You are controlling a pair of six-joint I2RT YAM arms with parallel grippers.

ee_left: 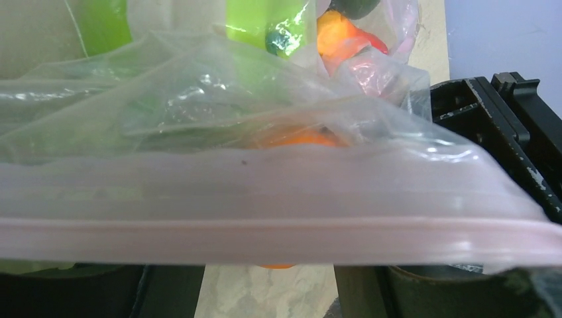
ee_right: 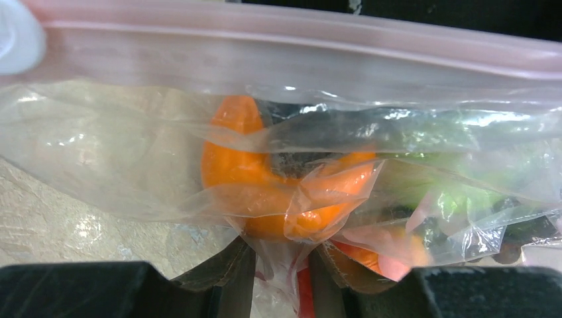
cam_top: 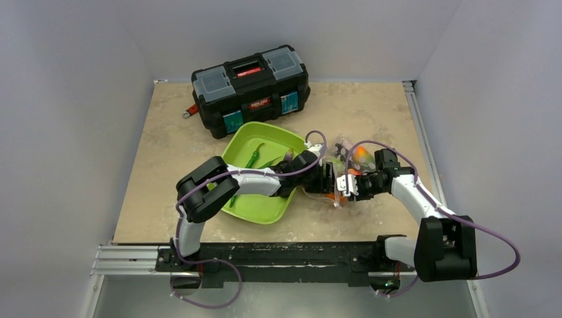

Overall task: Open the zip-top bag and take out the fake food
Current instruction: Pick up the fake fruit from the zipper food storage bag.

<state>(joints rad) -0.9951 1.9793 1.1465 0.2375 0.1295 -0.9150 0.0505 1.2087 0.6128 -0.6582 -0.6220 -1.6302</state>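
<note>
The zip-top bag (cam_top: 348,158) lies right of the green tray, hanging between my two grippers. Its pink zip strip (ee_left: 265,205) runs across the whole left wrist view and along the top of the right wrist view (ee_right: 298,56). Fake food shows through the plastic: an orange piece (ee_right: 258,179), green pieces (ee_right: 431,192), a red piece (ee_left: 371,43). My right gripper (ee_right: 281,265) is shut on a pinch of the bag's film; it is at the bag's near side (cam_top: 344,187). My left gripper (cam_top: 326,179) is at the bag's left end; its fingers (ee_left: 169,291) stand apart under the strip, tips hidden.
A lime-green tray (cam_top: 255,205) with green chili peppers (cam_top: 254,157) sits under my left forearm. A black toolbox (cam_top: 252,89) stands at the back. A metal rail (cam_top: 414,126) runs along the table's right edge.
</note>
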